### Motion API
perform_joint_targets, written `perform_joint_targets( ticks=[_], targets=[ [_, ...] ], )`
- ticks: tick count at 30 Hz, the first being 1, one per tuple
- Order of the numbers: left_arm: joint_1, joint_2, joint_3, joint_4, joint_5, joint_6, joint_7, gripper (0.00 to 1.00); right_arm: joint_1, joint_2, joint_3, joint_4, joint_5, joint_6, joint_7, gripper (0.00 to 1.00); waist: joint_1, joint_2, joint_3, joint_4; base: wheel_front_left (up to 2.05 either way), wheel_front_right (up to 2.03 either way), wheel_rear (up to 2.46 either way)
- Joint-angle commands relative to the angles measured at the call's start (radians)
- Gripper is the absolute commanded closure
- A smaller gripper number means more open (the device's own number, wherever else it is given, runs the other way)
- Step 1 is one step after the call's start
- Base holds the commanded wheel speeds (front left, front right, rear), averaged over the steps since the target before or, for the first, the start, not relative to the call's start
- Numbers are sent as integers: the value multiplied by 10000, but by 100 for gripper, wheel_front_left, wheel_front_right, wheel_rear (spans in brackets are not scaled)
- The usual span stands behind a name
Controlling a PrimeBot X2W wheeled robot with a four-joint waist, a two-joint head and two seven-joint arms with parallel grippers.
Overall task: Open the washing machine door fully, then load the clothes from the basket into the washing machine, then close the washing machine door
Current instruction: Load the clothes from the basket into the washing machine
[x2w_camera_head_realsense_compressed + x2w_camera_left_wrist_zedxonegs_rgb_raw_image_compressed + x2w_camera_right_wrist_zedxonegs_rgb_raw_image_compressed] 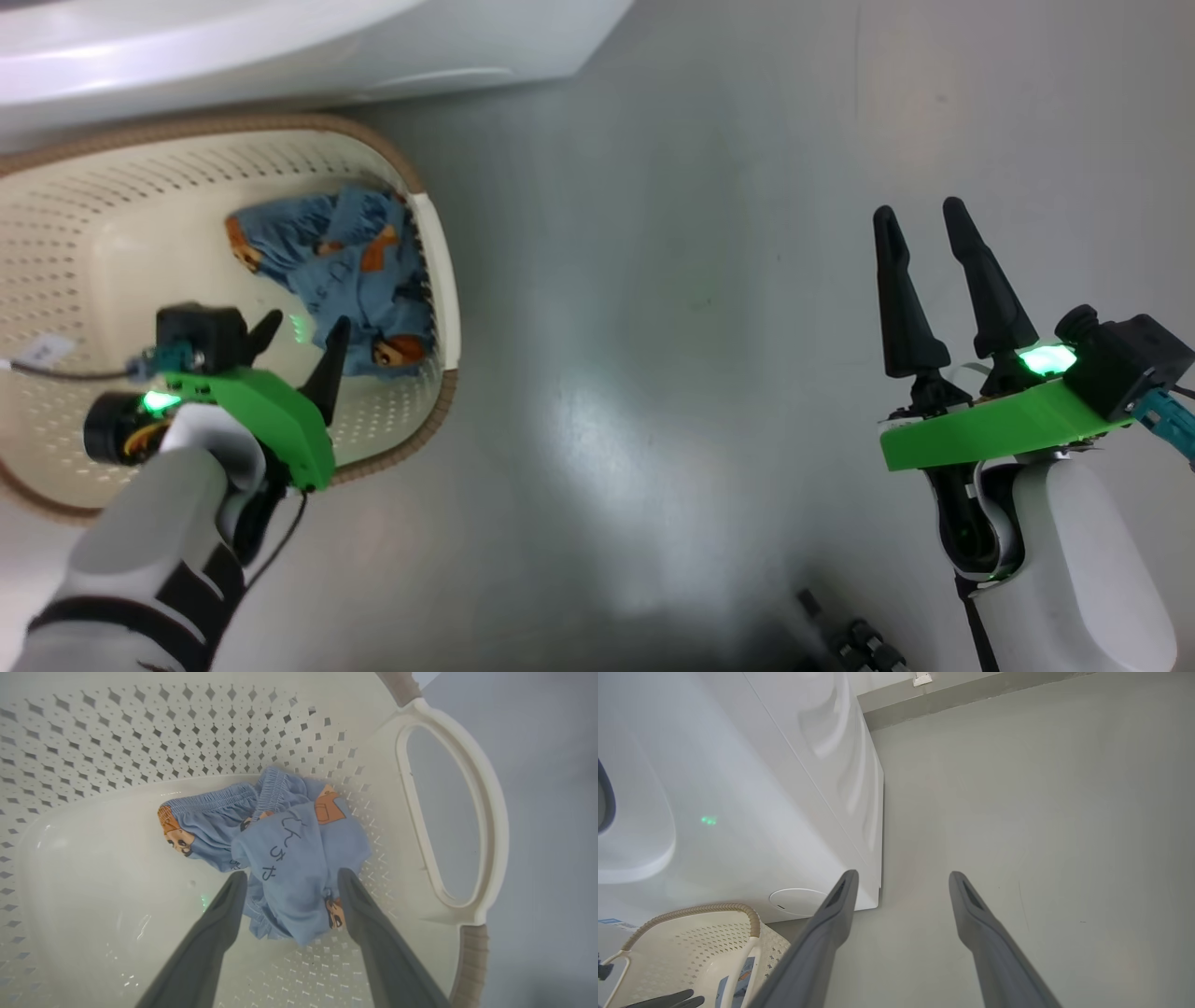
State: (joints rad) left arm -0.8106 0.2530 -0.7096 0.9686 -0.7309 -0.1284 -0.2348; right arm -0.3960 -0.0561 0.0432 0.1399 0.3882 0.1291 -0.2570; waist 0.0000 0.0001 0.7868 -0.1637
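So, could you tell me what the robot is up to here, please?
It is loading laundry. The left gripper is open and above the basket, its fingers still short of the blue clothes bunched at one end, not yet closed on them. The right gripper is open too, held over the floor and holding nothing. The washing machine stands just beyond the basket.

From the head, looking steeply down on the grey floor (709,373), with the basket (93,233) at the left. From the left wrist, very near, down into the basket, facing the clothes (289,849). From the right wrist, farther off, facing the side of the washing machine (738,788) and the floor, sharing the basket with both other views
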Motion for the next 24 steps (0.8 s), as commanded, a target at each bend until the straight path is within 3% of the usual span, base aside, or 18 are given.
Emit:
perform_joint_targets(
  ticks=[1,13,24],
  targets=[
    [-171,449,-87,-21,-344,-23,124,0,115,54,261,-259,171,16,-48,0,0,-1,499,-339,0,0,0],
    [-1094,1293,-2348,-675,-2897,-23,889,0,-76,57,618,-413,326,16,-48,0,0,-1,1129,-624,0,0,0],
    [-1740,1683,-4134,-785,-4420,-23,487,0,33,58,803,-551,448,16,-48,0,0,-1,1250,-883,0,0,0]
  ],
)
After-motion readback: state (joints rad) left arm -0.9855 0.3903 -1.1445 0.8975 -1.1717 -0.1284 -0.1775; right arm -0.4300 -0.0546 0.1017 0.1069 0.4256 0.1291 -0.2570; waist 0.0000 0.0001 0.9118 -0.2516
